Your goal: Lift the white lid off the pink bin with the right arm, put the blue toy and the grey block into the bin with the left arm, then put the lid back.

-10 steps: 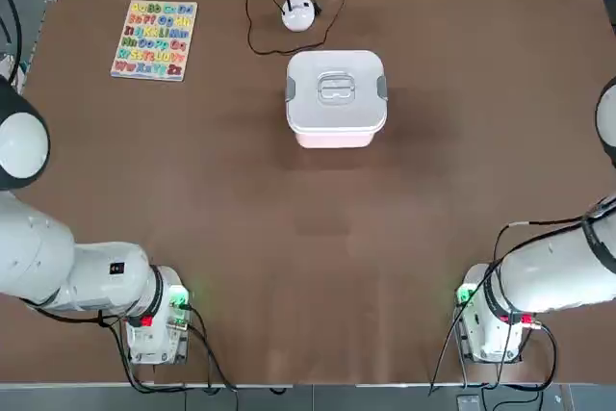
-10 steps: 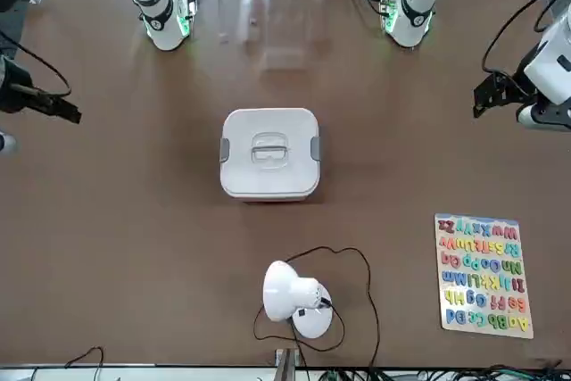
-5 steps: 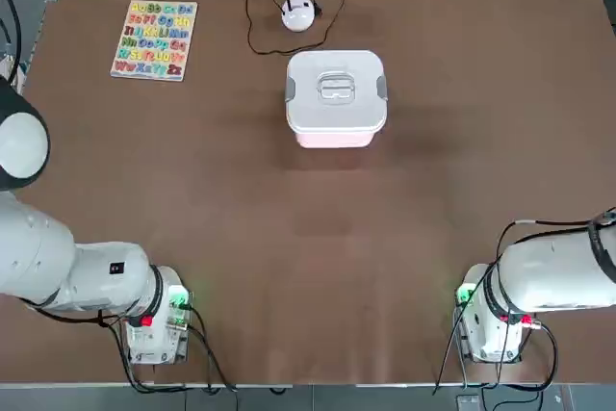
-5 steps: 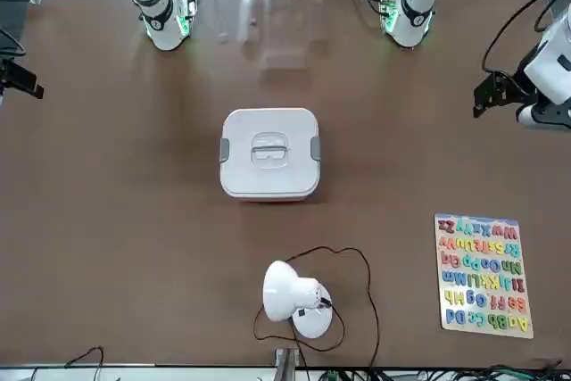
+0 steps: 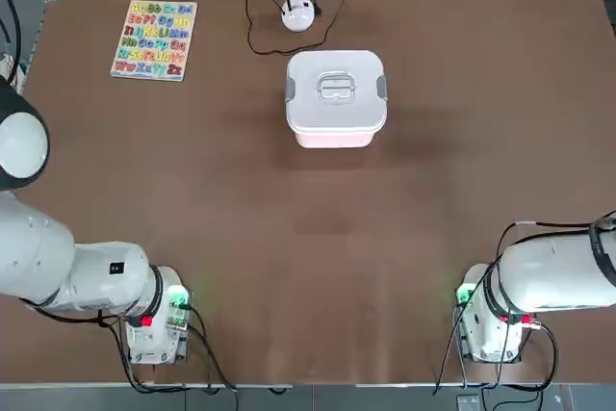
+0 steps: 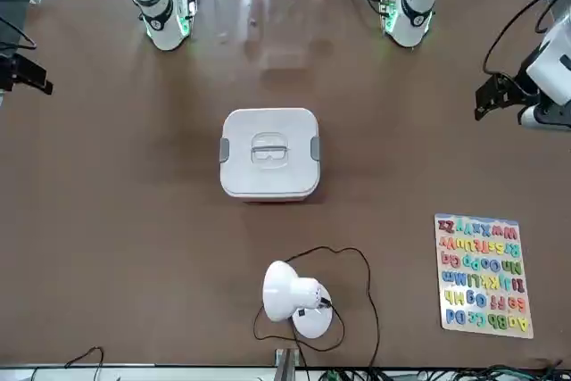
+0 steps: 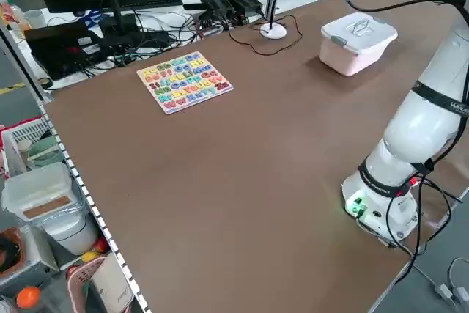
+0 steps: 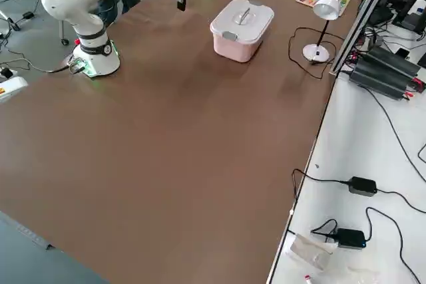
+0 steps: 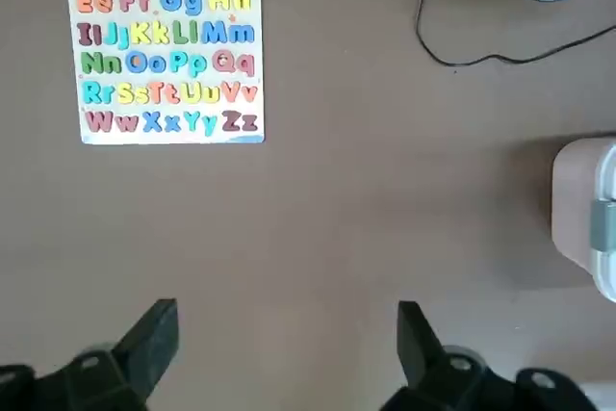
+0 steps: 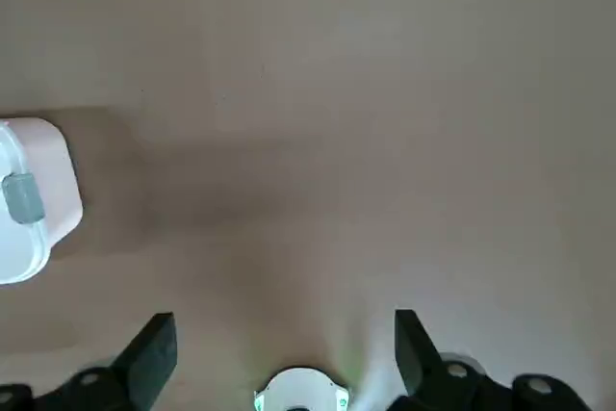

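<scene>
White lid (image 5: 336, 89): sitting closed on the pink bin (image 5: 336, 136), grey clips showing on two sides, recessed handle in the centre. Bin is standing toward the far middle of the brown table (image 5: 308, 238), nothing touching it.

Right gripper (image 10: 284, 353): hanging above bare table, well apart from the bin, fingers spread wide and holding nothing.

Left gripper (image 9: 289, 353): hanging above bare table on the other side, also well apart from the bin, fingers likewise spread wide and carrying nothing.

Desk lamp (image 6: 290, 296): standing beyond the bin, its cable looping beside it.

Alphabet puzzle board (image 5: 154, 39): lying flat near the far left corner.
</scene>
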